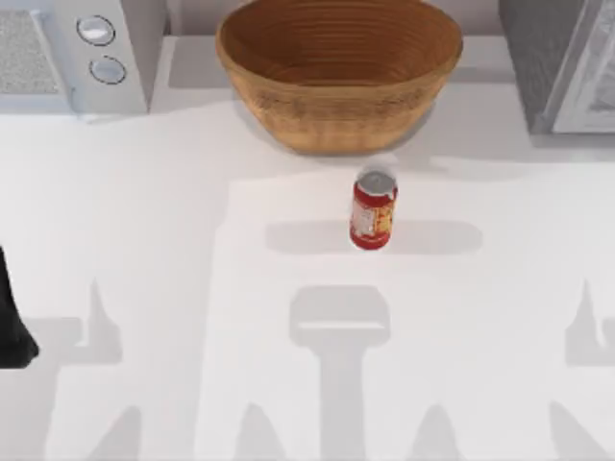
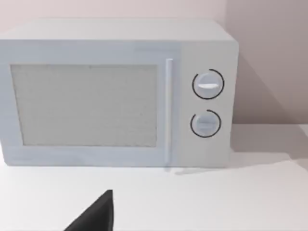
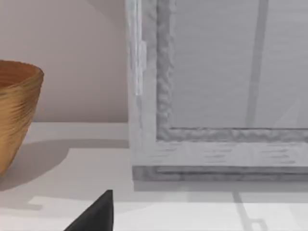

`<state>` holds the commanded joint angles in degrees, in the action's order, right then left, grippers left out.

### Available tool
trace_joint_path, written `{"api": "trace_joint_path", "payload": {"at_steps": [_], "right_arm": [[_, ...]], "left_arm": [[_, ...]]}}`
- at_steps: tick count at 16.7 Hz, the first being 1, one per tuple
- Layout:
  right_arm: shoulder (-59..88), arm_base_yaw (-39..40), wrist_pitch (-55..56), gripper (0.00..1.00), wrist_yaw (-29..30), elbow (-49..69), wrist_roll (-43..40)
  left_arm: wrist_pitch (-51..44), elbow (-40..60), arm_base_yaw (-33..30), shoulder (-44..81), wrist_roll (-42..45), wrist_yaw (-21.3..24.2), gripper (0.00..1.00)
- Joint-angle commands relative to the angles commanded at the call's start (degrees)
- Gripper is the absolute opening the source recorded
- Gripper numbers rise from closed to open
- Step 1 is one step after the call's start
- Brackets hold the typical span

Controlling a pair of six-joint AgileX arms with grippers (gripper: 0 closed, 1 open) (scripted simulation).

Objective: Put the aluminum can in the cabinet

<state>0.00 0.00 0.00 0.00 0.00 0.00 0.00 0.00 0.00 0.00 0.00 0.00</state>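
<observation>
The aluminum can (image 1: 373,209) stands upright near the middle of the white table, red with a silver top and a yellow-white label, and nothing touches it. The cabinet (image 1: 562,60) fills the back right corner, dark grey speckled with a pale framed door panel (image 3: 231,72), seen close up in the right wrist view. My left arm (image 1: 12,317) is a dark shape at the table's left edge, far from the can. A black tip of my left gripper (image 2: 96,215) points toward the white appliance. A black tip of my right gripper (image 3: 96,215) points toward the cabinet's base.
A large wicker bowl (image 1: 338,67) sits at the back centre, just behind the can, and its side shows as the wicker bowl (image 3: 17,110) left of the cabinet. A white appliance with two round knobs (image 1: 86,48) occupies the back left corner, facing the left wrist (image 2: 115,96).
</observation>
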Motion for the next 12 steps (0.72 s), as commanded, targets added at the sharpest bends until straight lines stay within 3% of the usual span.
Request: {"api": "trace_joint_path", "payload": {"at_steps": [4,12], "right_arm": [[-0.02,-0.30,1.26,1.00,0.82,1.00,-0.22],[11.35,3.45,17.28,1.00,9.07,11.48,-1.44]], "left_arm": [[0.00,0.00,0.00,0.00,0.00,0.00,1.00],[0.00,0.00,0.00,0.00,0.00,0.00,1.00]]}}
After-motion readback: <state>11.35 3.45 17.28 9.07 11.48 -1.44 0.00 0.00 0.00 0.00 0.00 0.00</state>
